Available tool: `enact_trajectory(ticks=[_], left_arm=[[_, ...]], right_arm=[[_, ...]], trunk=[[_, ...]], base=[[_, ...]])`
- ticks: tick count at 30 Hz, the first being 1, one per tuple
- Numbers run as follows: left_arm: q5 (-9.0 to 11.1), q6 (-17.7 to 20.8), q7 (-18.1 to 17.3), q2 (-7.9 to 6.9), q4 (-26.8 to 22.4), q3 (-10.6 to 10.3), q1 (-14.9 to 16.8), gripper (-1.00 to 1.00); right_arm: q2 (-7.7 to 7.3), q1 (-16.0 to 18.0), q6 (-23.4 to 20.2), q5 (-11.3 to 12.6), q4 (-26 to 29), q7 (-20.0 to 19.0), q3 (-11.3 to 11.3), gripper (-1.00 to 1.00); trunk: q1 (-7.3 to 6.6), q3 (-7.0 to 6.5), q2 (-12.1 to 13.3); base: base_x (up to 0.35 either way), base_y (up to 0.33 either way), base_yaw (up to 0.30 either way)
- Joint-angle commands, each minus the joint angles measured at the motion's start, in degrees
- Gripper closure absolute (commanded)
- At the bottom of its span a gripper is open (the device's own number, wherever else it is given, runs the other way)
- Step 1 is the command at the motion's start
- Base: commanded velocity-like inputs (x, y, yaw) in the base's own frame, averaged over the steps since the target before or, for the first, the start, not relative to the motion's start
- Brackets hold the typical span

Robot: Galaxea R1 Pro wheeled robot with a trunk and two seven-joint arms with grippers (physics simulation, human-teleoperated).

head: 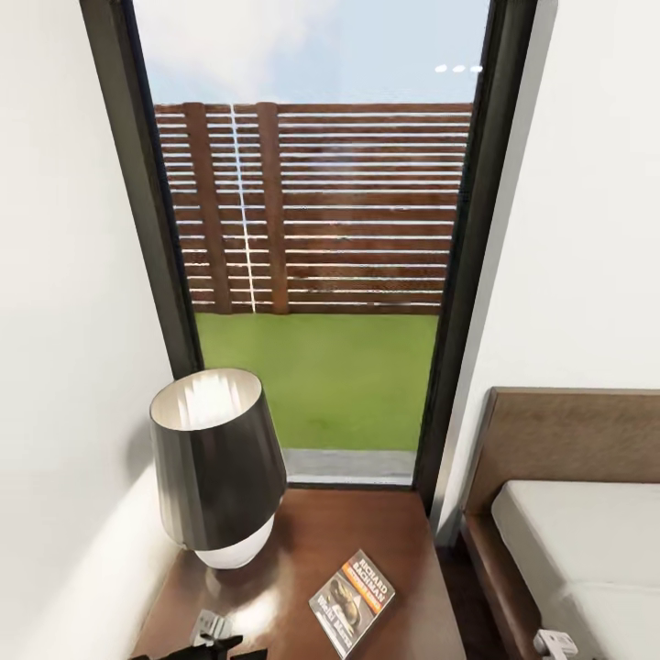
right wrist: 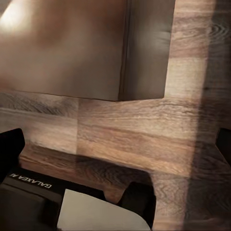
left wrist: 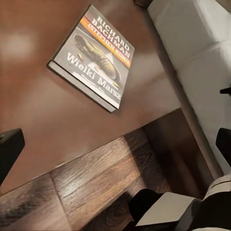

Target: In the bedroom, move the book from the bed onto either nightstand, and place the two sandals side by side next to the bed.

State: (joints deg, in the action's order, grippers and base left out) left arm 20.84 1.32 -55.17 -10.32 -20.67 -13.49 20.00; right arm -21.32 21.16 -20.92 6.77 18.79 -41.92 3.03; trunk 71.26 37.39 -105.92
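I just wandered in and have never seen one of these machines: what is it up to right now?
The robot faces a nightstand beside the bed, under a tall window. The book lies flat on the nightstand near a lamp, with nothing holding it. The left gripper hangs open above the nightstand's edge. So the book part looks done; the sandals remain.

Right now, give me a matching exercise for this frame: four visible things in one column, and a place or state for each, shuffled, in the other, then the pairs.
Things:
1. book
2. lamp
3. bed
4. fence

Places or states:
A. outside the window, behind the grass
B. standing at the nightstand's left side, by the wall
C. lying flat, cover up, on the nightstand
D. right of the nightstand, pale mattress in a brown frame

Pairs: 1-C, 2-B, 3-D, 4-A
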Motion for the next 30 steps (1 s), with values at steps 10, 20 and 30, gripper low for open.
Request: enact_trajectory(ticks=[10,20,30], left_arm=[[0.5,-2.6,0.0,-0.06,4.6,-0.4,0.0,-1.0],[0.5,-4.9,-0.1,-0.05,8.8,-0.4,0.0,-1.0],[0.5,-5.5,2.5,0.85,9.9,-0.5,0.0,-1.0]], right_arm=[[-0.04,0.0,7.3,0.7,-5.3,0.1,0.3,-1.0],[0.59,0.0,7.9,0.7,-13.7,0.4,0.4,-1.0],[1.73,0.0,7.9,0.7,-14.9,0.5,0.5,-1.0]], trunk=[[-2.21,-1.74,4.0],[-4.41,-3.54,8.0],[-6.6,-5.33,12.0]], base=[[0.0,0.0,0.0],[0.0,0.0,0.0],[0.0,0.0,0.0]])
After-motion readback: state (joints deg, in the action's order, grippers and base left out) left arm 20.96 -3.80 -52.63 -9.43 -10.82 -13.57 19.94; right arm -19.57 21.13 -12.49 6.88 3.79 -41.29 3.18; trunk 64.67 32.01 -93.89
